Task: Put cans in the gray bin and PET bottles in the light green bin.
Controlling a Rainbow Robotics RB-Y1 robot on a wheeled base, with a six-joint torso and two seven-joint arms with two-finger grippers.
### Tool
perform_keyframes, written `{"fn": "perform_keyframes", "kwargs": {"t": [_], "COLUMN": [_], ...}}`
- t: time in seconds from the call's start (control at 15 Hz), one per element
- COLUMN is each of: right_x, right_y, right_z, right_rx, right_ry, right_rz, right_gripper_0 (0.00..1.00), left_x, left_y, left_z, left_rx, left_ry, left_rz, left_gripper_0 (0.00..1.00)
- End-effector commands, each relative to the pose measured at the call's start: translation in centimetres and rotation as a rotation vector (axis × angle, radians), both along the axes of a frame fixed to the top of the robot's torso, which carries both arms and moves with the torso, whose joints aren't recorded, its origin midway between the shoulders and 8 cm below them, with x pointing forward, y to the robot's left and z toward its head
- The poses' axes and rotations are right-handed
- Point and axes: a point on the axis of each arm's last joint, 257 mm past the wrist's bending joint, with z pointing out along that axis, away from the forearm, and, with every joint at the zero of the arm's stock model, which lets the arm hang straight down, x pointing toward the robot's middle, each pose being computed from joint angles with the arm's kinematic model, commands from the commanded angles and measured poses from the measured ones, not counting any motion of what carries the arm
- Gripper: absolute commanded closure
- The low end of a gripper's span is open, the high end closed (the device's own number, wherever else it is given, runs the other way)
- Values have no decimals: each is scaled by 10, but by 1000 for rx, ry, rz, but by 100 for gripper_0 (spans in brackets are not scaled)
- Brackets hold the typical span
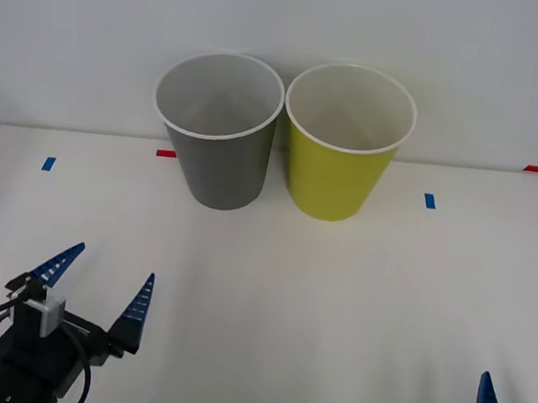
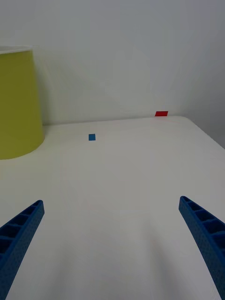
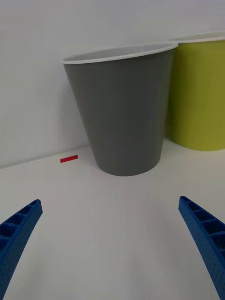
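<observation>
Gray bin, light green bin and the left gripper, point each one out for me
gray bin (image 1: 220,167): front view, on its dark outer wall.
light green bin (image 1: 334,181): front view, on its yellow-green outer wall.
left gripper (image 1: 101,288): front view, midway between its open blue fingertips, near the table's left front.

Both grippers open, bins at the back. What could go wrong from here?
1. The gray bin and light green bin stand rim to rim, so a drop aimed near the shared edge could land in the wrong one.
2. The left gripper faces the gray bin's wall; driving straight ahead might push the bin over.
3. The right gripper is open over bare table, so closing now would likely grasp nothing.
</observation>
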Motion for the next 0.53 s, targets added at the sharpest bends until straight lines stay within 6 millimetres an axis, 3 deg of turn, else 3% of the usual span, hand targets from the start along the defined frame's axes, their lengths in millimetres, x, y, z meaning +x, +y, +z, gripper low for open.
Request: {"fn": "perform_keyframes", "kwargs": {"t": [0.07, 0.53], "right_x": [0, 0], "right_y": [0, 0], "right_z": [0, 0], "right_rx": [0, 0], "right_ry": [0, 0], "right_rz": [0, 0], "right_gripper_0": [0, 0], "left_x": [-26, -74], "left_y": [20, 43], "left_z": [-15, -39], "left_rx": [20, 48], "left_ry": [23, 28], "left_rz": [26, 128], "left_gripper_0": [0, 0]}}
